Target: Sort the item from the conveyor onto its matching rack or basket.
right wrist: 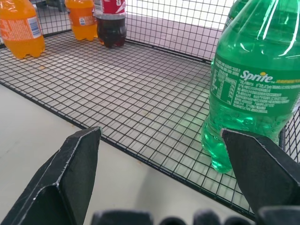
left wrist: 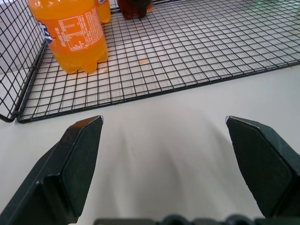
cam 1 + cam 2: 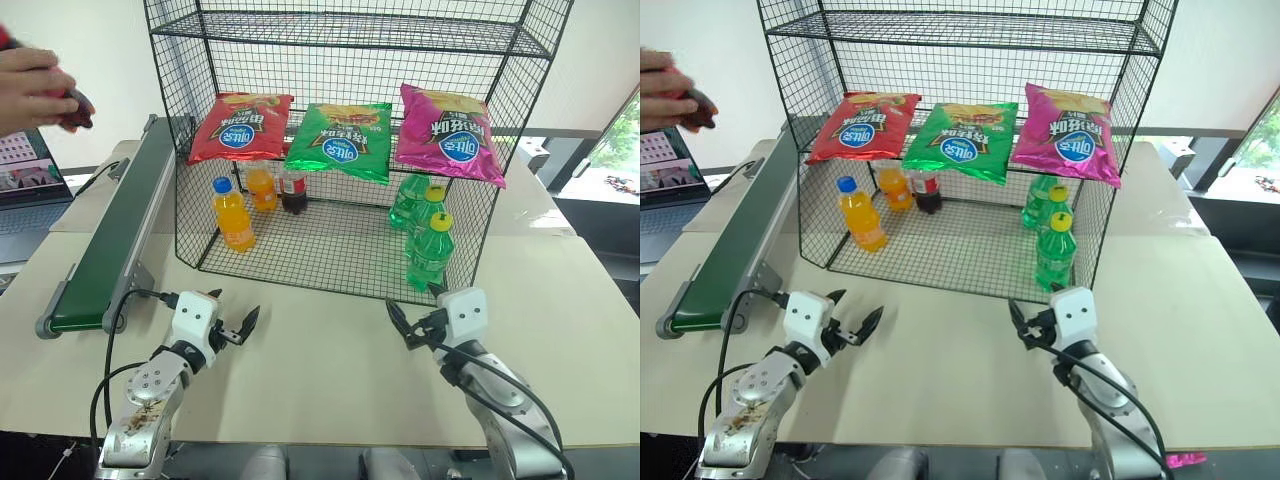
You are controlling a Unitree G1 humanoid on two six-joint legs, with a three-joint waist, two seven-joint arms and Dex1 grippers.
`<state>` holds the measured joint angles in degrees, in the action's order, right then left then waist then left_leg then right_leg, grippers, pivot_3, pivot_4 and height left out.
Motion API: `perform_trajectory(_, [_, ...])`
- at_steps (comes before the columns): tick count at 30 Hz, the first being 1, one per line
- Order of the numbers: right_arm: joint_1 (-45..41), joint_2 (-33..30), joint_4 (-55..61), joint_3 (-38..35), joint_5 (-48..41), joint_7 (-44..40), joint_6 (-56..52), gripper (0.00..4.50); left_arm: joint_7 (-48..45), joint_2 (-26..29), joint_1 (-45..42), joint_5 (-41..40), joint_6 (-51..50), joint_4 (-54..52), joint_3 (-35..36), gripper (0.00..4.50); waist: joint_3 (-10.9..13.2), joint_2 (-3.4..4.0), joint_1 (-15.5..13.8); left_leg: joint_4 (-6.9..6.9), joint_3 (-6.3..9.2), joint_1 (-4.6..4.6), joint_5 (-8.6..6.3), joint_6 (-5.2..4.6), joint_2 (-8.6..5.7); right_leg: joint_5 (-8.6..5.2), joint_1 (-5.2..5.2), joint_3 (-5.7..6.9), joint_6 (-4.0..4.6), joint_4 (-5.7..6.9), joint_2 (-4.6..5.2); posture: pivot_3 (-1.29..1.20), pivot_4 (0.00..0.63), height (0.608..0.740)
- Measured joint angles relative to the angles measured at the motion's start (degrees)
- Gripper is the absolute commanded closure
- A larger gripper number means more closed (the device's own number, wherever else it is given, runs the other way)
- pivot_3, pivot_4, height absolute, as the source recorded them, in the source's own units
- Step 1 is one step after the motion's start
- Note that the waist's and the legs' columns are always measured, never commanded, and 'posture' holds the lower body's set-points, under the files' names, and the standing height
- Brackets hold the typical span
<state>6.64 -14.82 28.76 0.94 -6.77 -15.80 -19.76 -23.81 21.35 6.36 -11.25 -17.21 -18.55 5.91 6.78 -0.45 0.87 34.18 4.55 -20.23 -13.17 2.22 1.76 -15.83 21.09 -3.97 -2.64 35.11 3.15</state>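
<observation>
Both end effectors, left (image 3: 238,327) and right (image 3: 404,327), held open over white tabletop (image 3: 330,350); dark-green belt conveyor (image 3: 120,235) seen bare.

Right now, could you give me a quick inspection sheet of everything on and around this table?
Surface: pale table, bare in front of the claws.
Job's things: conveyor along the left side, belt empty; cola bottle standing inside the black wire rack, beside orange bottles.
Clutter: three green bottles at the rack's right; red, green and pink snack bags on the tier above.
Claws: left claw open, empty; right claw open, empty.
Cables: black cable beside the conveyor's near end.
Surroundings: a person's hand holding something dark beyond the conveyor; a laptop at far left.
</observation>
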Motion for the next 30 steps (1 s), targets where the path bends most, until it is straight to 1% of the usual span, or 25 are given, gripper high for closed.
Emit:
perform_trajectory(20, [-0.6, 0.0, 0.0, 0.7, 0.0, 0.0, 0.0, 0.0, -0.1, -0.3, 0.4, -0.6, -0.1, -0.5, 0.0, 0.04, 0.0, 0.0, 0.1, 0.0, 0.0, 0.0, 0.0, 0.0, 0.01, 0.0, 0.01, 0.0, 0.0, 0.0, 0.0, 0.0, 0.15, 0.738])
perform_trajectory(23, [-1.0, -0.2, 0.0, 0.6, -0.6, -0.5, -0.2, 0.0, -0.2, -0.3, 1.6, -3.1, -0.5, -3.0, 2.5, 0.04, 0.0, -0.01, 0.1, 0.0, 0.0, 0.0, 0.0, 0.0, 0.02, 0.0, 0.01, 0.0, 0.0, 0.0, -0.01, 0.0, 0.15, 0.738])
perform_trajectory(26, [-3.0, -1.6, 0.0, 0.1, -2.6, -2.6, -1.1, 0.0, 0.9, -0.8, 2.3, -6.9, -0.6, -6.6, 7.5, 0.04, 0.0, -0.01, 0.1, 0.0, 0.0, 0.01, 0.0, 0.0, 0.02, 0.0, -0.01, 0.0, 0.0, 0.01, 0.0, 0.0, 0.15, 0.738])
perform_trajectory(30, [-9.8, -4.8, -0.1, 0.5, -8.8, -10.2, -4.0, 0.0, 4.8, -1.8, 3.3, -9.7, -2.5, -11.7, 13.3, 0.04, 0.0, -0.03, 0.2, 0.04, 0.01, 0.01, 0.0, 0.0, 0.02, 0.02, -0.03, 0.0, 0.02, 0.01, -0.01, 0.0, 0.15, 0.738])
